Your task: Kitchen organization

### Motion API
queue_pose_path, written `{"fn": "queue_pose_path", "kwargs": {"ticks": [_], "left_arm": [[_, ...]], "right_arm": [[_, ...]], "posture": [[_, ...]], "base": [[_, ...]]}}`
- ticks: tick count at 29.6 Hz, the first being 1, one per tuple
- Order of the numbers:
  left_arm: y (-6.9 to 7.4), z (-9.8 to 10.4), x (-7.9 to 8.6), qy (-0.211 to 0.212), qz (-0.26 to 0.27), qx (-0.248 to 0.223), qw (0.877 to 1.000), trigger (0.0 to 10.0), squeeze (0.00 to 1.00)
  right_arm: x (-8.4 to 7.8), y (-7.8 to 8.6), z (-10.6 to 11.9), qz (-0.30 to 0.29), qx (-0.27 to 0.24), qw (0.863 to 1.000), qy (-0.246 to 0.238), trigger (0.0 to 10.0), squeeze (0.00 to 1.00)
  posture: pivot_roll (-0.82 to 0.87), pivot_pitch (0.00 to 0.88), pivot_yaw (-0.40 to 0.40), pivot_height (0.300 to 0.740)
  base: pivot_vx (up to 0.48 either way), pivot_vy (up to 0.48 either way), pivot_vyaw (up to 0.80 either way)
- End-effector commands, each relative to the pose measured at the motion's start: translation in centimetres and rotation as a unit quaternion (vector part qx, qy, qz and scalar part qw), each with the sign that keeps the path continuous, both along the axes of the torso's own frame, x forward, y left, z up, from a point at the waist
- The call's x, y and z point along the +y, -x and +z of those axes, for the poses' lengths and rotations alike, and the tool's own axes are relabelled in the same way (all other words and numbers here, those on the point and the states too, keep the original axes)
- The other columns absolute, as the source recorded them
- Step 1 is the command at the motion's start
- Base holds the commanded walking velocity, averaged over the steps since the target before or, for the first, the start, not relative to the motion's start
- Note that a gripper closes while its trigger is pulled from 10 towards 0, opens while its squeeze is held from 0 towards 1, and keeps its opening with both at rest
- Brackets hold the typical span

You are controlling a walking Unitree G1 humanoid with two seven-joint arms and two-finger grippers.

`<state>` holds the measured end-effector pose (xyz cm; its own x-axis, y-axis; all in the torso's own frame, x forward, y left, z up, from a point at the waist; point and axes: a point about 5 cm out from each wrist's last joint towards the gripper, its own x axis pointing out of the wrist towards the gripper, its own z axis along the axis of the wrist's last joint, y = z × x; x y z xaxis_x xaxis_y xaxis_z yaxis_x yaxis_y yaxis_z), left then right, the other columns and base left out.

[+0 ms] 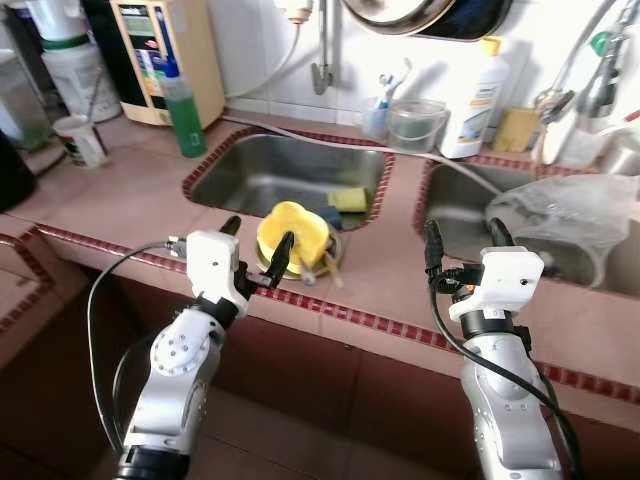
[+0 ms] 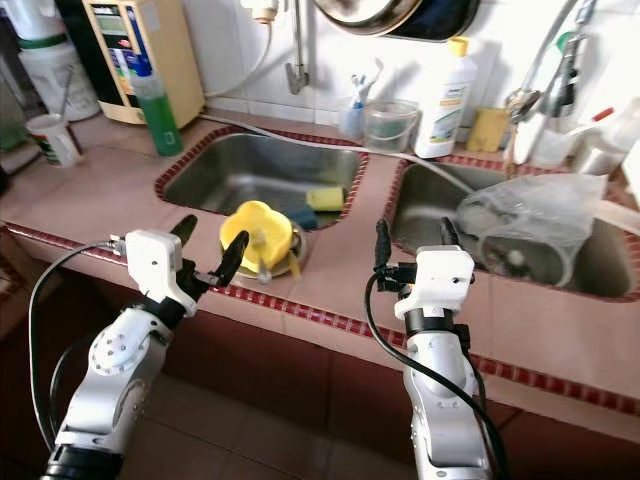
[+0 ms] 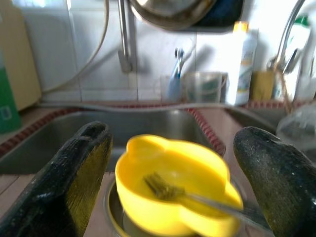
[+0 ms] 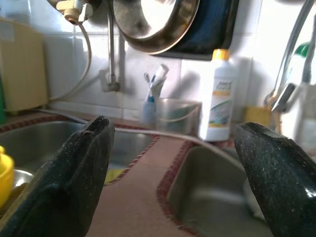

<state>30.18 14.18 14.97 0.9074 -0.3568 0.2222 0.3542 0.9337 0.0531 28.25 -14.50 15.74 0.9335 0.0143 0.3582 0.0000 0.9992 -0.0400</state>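
The left gripper [image 1: 257, 247], fingers spread wide, hangs just short of a yellow bowl [image 1: 292, 236] that sits directly ahead of it on a metal dish at the sink's [image 1: 250, 180] near edge, a fork [image 3: 170, 189] lying inside. Off to its right, the right gripper [image 1: 462, 243] hovers spread and empty over the counter's near edge by the right-hand basin. A clean grasp likely means closing on the bowl's rim while keeping the fork from tipping out.
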Motion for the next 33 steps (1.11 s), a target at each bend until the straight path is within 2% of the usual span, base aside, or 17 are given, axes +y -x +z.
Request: {"fn": "queue_pose_path", "kwargs": {"ticks": [1,5,8,12,16,19,21,24,29,33], "left_arm": [[-0.3,0.3,0.0,-0.011,-0.007,-0.009,1.000,10.0,0.00],[-0.9,0.5,-0.2,0.003,-0.018,-0.001,1.000,10.0,0.00],[-1.4,0.5,-0.5,-0.017,-0.016,-0.003,1.000,10.0,0.00],[-1.4,0.4,-0.8,-0.016,-0.018,-0.009,1.000,10.0,0.00],[-1.4,0.0,-0.9,0.012,0.002,0.014,1.000,10.0,0.00],[-1.2,-0.3,-0.8,0.020,0.026,0.010,0.999,10.0,0.00],[-0.9,-0.6,-0.6,0.045,0.055,0.016,0.997,10.0,0.00],[-0.7,-0.6,-0.6,0.058,0.064,0.017,0.996,10.0,0.00],[-0.6,-0.4,0.0,0.052,0.078,0.010,0.996,10.0,0.00],[0.0,0.8,1.5,0.028,0.087,-0.015,0.996,10.0,0.00]], "right_arm": [[-0.3,-0.1,0.3,-0.005,0.000,1.000,0.010,10.0,0.00],[-0.3,-0.3,0.2,-0.001,0.006,1.000,0.018,10.0,0.00],[-0.1,-0.5,0.0,0.006,0.015,0.999,0.030,10.0,0.00],[0.0,-0.6,-0.4,0.016,0.024,0.999,0.031,10.0,0.00],[-0.1,-0.6,-0.4,0.013,0.026,0.999,0.035,10.0,0.00],[-0.2,-0.7,-0.4,0.013,0.025,0.999,0.033,10.0,0.00],[-0.3,-0.9,-0.3,0.009,0.023,0.999,0.037,10.0,0.00],[-0.3,-1.0,-0.2,0.008,0.022,0.999,0.037,10.0,0.00],[-0.3,-1.2,-0.1,0.009,0.018,0.999,0.037,10.0,0.00],[-0.4,-1.0,0.9,0.014,0.000,0.999,0.038,10.0,0.00]], "posture": [[-0.09,0.068,0.051,0.740],[-0.08,0.083,0.042,0.740],[-0.07,0.093,0.040,0.740],[-0.07,0.093,0.038,0.740],[-0.07,0.084,0.027,0.740],[-0.07,0.077,0.028,0.740],[-0.06,0.066,0.022,0.740],[-0.06,0.060,0.022,0.740],[-0.05,0.040,0.018,0.740],[-0.04,0.031,0.019,0.740]], "base": [[0.000,0.000,0.00],[0.000,0.000,0.00],[0.000,0.000,0.80],[0.000,0.000,0.80],[0.000,0.000,0.80],[0.000,0.000,0.80],[0.000,0.000,0.80],[0.000,0.000,0.80],[0.000,0.000,0.80],[0.000,0.000,0.80]]}}
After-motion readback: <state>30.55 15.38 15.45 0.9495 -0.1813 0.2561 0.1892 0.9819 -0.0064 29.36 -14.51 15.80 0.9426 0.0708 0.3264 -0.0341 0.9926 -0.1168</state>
